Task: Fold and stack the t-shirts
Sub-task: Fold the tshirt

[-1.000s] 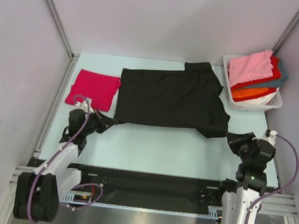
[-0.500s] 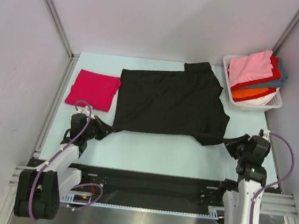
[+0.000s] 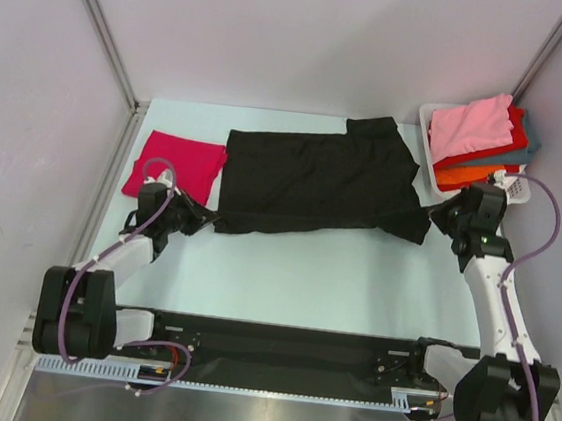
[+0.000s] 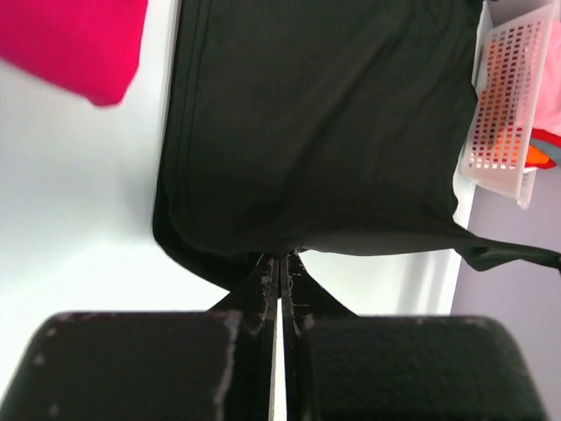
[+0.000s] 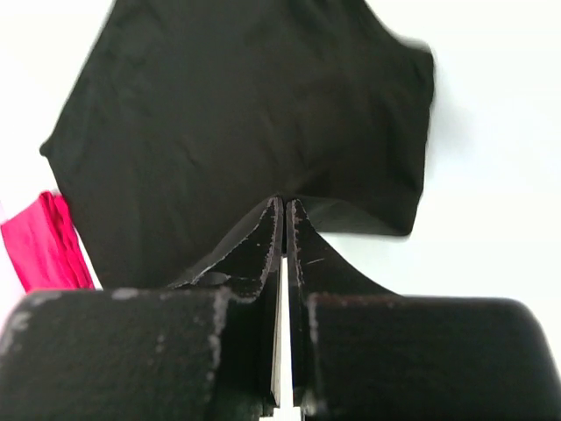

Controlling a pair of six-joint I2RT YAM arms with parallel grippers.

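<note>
folding step: the near side of the black t-shirt (image 3: 314,179) is held at both ends, and the next move is probably to carry it toward the far edge.
black t-shirt: spread flat on the table (image 3: 334,276) with a sleeve jutting out at the far right, just beside the folded magenta shirt (image 3: 175,164) on its left.
left gripper (image 3: 209,223): fingers pressed together, pinching the near-left hem corner.
right gripper (image 3: 439,219): likewise clamped on the near-right corner, cloth bunched at its tips.
other shirts (image 3: 475,130): pink, red, orange and teal ones piled in the white basket (image 3: 512,192) at the far right.
risk, slip: thin cloth could pull out of one pinch if the grippers travel unevenly, leaving a skewed fold.
risk, basket: the right gripper sits close to the basket, so a wide swing could knock it.
risk, neighbour: the left edge could drag over the magenta shirt and rumple it.
</note>
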